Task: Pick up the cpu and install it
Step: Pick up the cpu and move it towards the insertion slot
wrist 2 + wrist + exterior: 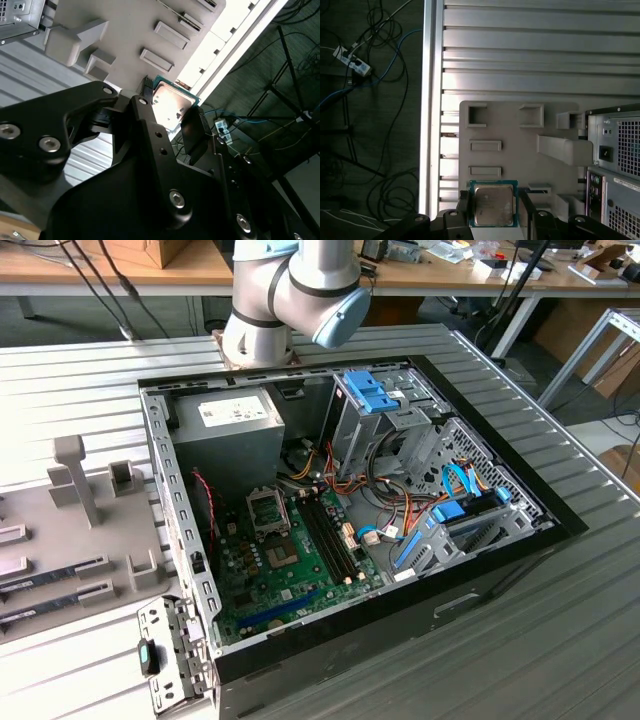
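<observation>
cpu (493,205): held over the grey parts tray (520,150), beside the computer case (615,165).
Jaws: the gripper (493,199) pinches the chip's two opposite edges.
Risk: thin edge hold; a tilt could let it slip.

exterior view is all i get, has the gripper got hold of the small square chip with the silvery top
Observer: Yes. In both wrist views the gripper is shut on the cpu, a small flat square chip with a silvery-grey metal top and a thin green rim, clamped by two opposite edges.
Operator: where is it, over the case or off to the side
Observer: Off to the side. In the first wrist view it hangs over the pale grey moulded fixture tray on the ribbed metal table, beside the back panel of the open black computer case.
Operator: which way up
Observer: The metal top faces the wrist cameras, and the chip sits square between the fingers.
</observation>
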Robot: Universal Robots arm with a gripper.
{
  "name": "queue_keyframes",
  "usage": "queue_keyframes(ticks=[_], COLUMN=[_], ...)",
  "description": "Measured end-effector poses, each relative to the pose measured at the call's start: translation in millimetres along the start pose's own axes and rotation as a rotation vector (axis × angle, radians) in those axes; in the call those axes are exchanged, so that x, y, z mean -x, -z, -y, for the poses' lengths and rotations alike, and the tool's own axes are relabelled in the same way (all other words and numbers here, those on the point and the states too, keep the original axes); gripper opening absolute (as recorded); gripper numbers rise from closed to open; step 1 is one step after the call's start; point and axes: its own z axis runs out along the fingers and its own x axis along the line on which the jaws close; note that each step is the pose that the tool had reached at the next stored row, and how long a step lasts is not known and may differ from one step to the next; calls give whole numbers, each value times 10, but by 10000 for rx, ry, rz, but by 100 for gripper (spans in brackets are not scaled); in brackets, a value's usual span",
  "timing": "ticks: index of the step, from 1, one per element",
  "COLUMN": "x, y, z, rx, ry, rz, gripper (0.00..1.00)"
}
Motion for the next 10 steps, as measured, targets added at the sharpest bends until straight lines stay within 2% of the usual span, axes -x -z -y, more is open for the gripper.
queue_keyframes(ticks=[6,10], x=[1,1], y=[47,48], z=[-1,-1], rx=[0,1], ry=[0,0], rz=[1,0], gripper=[47,47])
